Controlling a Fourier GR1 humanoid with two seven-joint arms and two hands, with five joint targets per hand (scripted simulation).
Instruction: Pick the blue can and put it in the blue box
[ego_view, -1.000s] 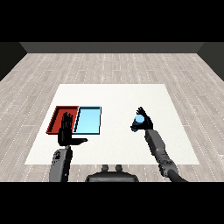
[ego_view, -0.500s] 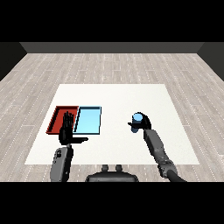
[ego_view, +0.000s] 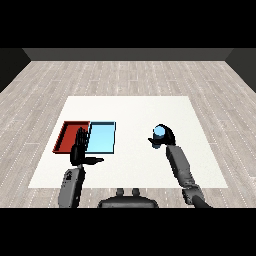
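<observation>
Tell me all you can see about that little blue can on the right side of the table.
The blue can is a small cylinder with a light blue round top facing up, so it looks upright. Its sides are mostly hidden, because the right robot hand is curled round it, dark fingers wrapping it from the right. It sits over the white table, well to the right of the light blue tray. Whether it rests on the table or is lifted slightly cannot be told. Its material is unclear.
</observation>
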